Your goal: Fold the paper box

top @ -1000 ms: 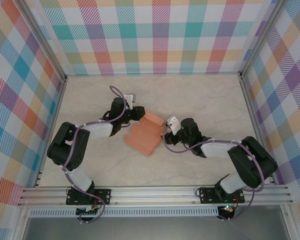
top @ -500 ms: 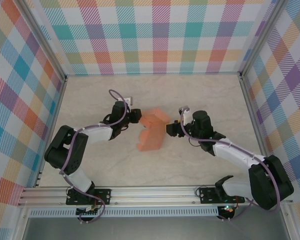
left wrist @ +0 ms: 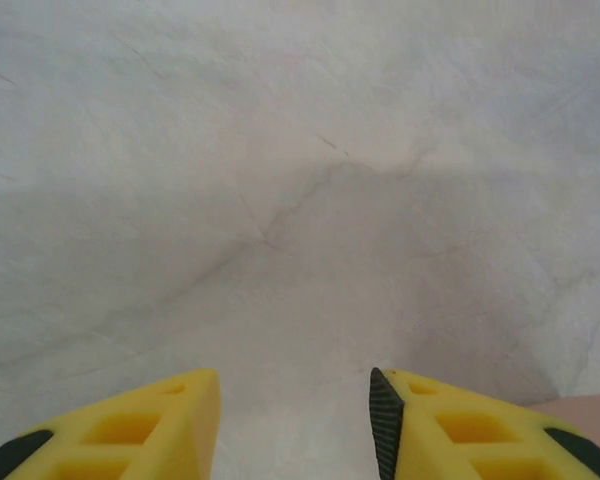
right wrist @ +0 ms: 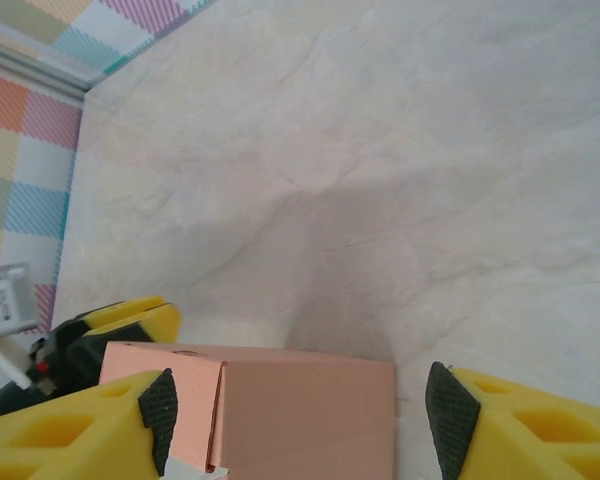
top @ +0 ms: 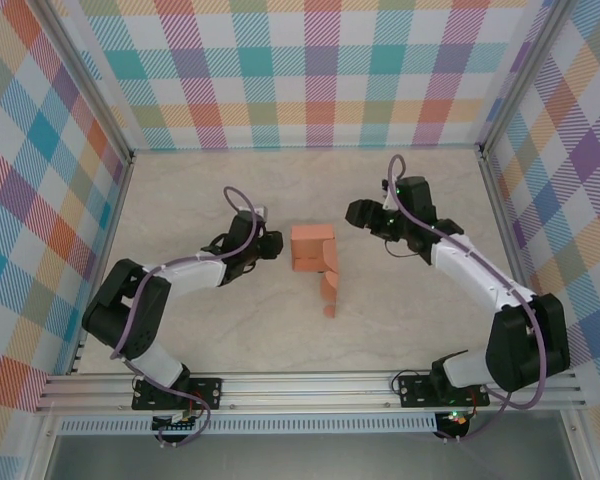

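Seen from above, a salmon-orange paper box (top: 312,248) sits on the pale marble table (top: 200,195) at the centre of the frame. It is partly folded, blocky at the top with looser card trailing toward the lower right. The left gripper (top: 271,243) lies just beside the box's left edge, its yellow fingers (left wrist: 130,430) parted with bare table between them. The right gripper (top: 357,212) is up and right of the box, apart from it, fingers spread wide and holding nothing.
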